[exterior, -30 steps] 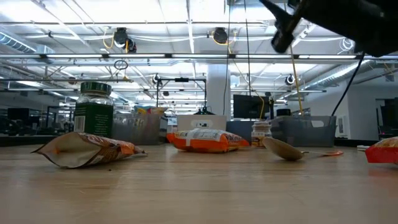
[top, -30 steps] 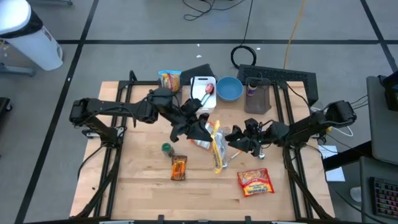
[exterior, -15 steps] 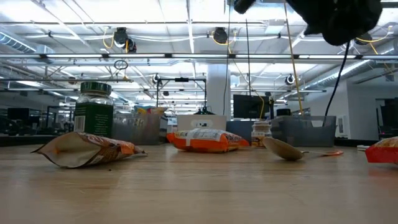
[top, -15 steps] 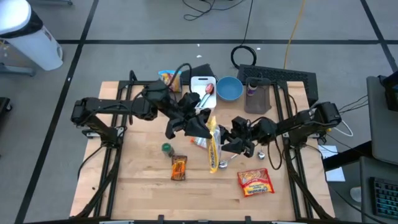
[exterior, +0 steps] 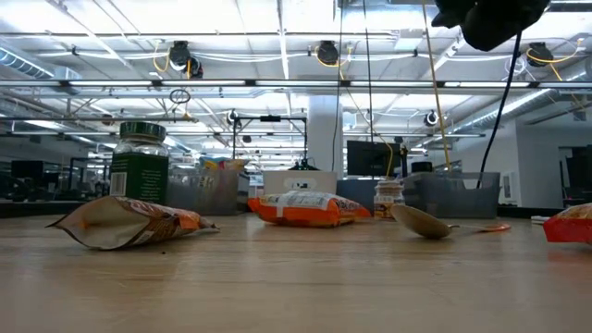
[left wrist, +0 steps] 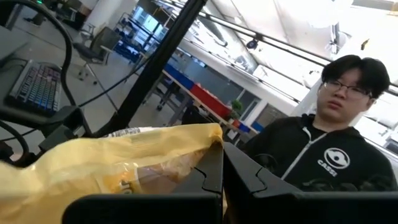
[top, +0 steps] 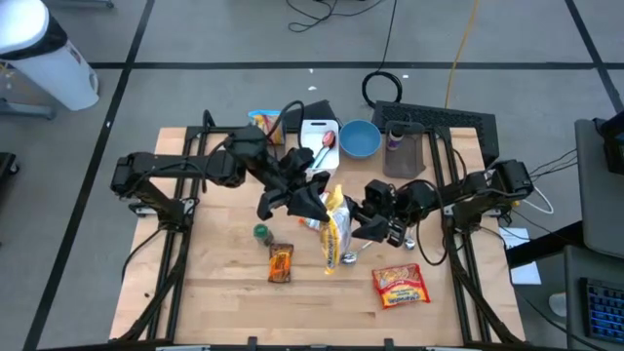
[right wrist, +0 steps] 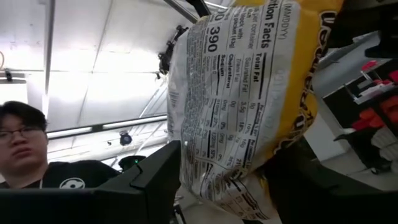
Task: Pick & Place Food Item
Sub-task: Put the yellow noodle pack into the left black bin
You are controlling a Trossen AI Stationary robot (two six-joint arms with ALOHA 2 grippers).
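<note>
A yellow snack bag (top: pixel 334 234) hangs above the middle of the table, held by my left gripper only. My left gripper (top: pixel 317 203) is at its upper end and is shut on it; in the left wrist view the yellow bag (left wrist: pixel 124 162) spreads out from the shut fingers of my left gripper (left wrist: pixel 222 163). My right gripper (top: pixel 363 222) comes at the bag from the right. In the right wrist view the bag's printed back (right wrist: pixel 249 93) fills the gap of my right gripper (right wrist: pixel 227 158). The low view shows neither gripper. My left gripper pinches the bag's top edge (left wrist: pixel 210 142) between its two fingers. It comes about level from the table's left side. The bag is clear of the table and hangs below and beside the fingers. My right gripper is part open, its fingertips just short of the bag, not holding it. The fingers slant upward from the table's right side. The bag stands up past them, its printed back toward the wrist.
On the table lie an orange pouch (top: pixel 281 261), a green-lidded jar (top: pixel 260 232), a red packet (top: pixel 400 285), a spoon (exterior: pixel 421 222) and an orange-white bag (exterior: pixel 305 209). A blue bowl (top: pixel 359 139), a white board (top: pixel 318 136) and a dark container (top: pixel 402 151) stand at the far edge. A person (left wrist: pixel 336 143) is at the table's near side.
My right gripper has risen, gone toward the table's left toward the left gripper, and tipped its fingers upward. My left gripper has risen a little. The yellow bag has come up with my left gripper and now shows more of its broad face from above.
</note>
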